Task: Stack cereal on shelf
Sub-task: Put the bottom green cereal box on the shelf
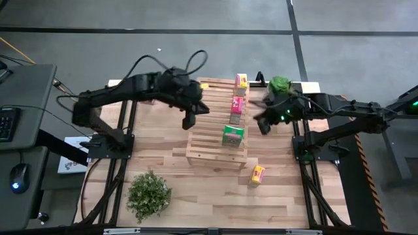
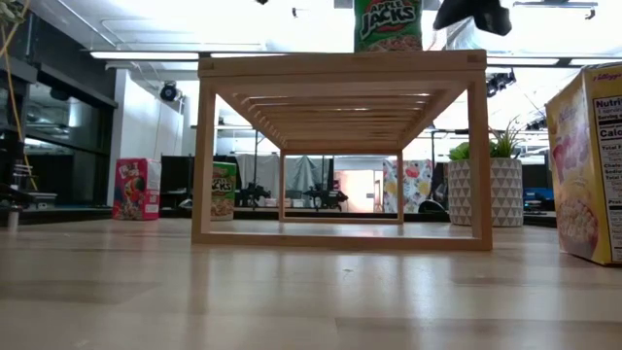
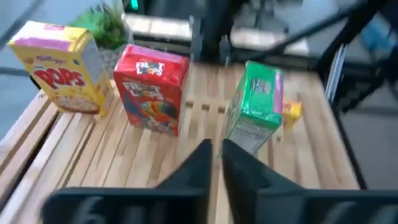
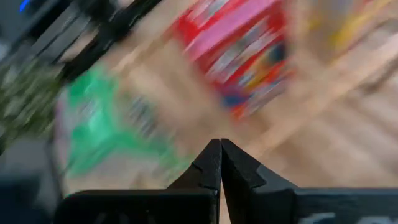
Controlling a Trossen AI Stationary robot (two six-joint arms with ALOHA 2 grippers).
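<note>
- High view: the shelf [image 1: 212,124], a light-wood slatted rack, stands in the middle of the bench [image 1: 196,196], between the two arms.
- Three cereal boxes stand in a row along the rack's right side: a yellow box [image 1: 241,82] at the far end, a pink-red box [image 1: 237,109] in the middle and a green box [image 1: 232,135] nearest the front edge.
- Another yellow box [image 1: 257,175] stands on the bench planks in front of the rack's right corner, apart from it.
- The left end effector [image 1: 189,121] hangs over the rack's left edge; the left wrist view shows its fingers [image 3: 245,165] nearly together, with only a thin gap and nothing between them.
- That same view shows the yellow, pink-red and green boxes upright on the slats beyond the fingers.
- The right end effector [image 1: 263,125] hovers just to the right of the rack, near the pink-red and green boxes; the right wrist view shows its fingers [image 4: 239,167] closed on nothing.
- Low view: the green box [image 2: 388,25] sits on top of the rack, and one more pink-red box [image 2: 134,190] and green box [image 2: 224,190] stand on the bench behind the rack to the left.
- A leafy plant [image 1: 149,194] sits at the front left of the bench and a second one [image 1: 279,84] at the back right.
</note>
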